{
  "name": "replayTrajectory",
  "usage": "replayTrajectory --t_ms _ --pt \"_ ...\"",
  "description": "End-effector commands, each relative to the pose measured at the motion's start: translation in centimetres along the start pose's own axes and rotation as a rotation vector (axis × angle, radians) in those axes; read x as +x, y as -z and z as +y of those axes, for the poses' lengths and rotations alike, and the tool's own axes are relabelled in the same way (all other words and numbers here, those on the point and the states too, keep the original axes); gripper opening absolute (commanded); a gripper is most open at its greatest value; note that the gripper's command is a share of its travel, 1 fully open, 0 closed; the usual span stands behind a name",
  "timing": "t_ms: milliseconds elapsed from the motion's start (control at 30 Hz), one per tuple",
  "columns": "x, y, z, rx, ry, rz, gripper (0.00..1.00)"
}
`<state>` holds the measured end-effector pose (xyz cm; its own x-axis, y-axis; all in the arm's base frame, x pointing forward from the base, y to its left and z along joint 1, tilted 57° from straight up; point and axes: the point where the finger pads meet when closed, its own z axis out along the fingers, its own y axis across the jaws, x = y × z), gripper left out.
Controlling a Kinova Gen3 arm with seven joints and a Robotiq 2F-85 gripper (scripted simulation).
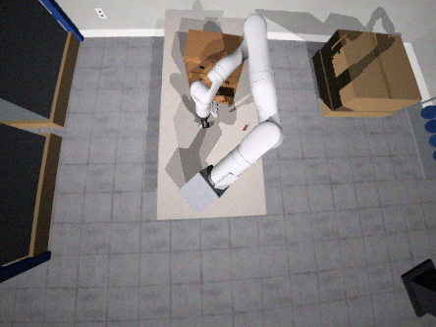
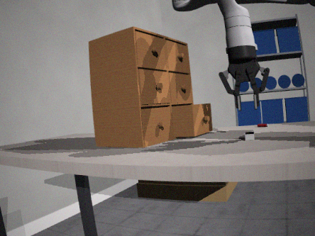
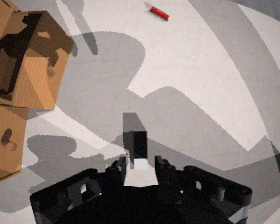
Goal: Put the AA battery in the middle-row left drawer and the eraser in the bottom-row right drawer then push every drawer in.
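The small wooden chest (image 2: 142,88) stands on the table, and its bottom-right drawer (image 2: 193,119) is pulled part way out; the other drawers are pushed in. The open drawer also shows at the left of the wrist view (image 3: 25,56). The eraser (image 2: 250,136), a white block with a black sleeve, lies on the table in front of the chest. My gripper (image 2: 247,105) hangs open a short way straight above it, holding nothing. In the wrist view the eraser (image 3: 136,153) lies below and between the fingers of my gripper (image 3: 140,163). The AA battery (image 3: 159,12) (image 2: 262,125), red with a silver tip, lies farther off on the table.
The table edge curves round in front of the eraser in the exterior view. A large cardboard box (image 1: 365,73) stands on the floor beside the table. Blue shelving (image 2: 274,79) stands behind. The arm's base (image 1: 201,193) sits at the table's near end.
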<state>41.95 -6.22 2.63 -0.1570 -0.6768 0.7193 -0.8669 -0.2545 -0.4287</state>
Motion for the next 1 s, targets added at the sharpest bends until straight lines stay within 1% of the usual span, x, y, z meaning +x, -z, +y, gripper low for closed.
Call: replayTrajectory --t_ms 0,100,200,600,667,833,967 --pt "0.0 -0.2 0.0 -0.001 0.000 0.000 0.38" --pt "0.0 -0.3 0.0 -0.001 0.000 0.000 0.38" --pt "0.0 -0.8 0.0 -0.001 0.000 0.000 0.38" --pt "0.0 -3.9 0.0 -0.001 0.000 0.000 0.38" --pt "0.0 -3.9 0.0 -0.001 0.000 0.000 0.38" --pt "0.0 -4.7 0.0 -0.001 0.000 0.000 0.38" --pt "0.0 -5.0 0.0 -0.001 0.000 0.000 0.38"
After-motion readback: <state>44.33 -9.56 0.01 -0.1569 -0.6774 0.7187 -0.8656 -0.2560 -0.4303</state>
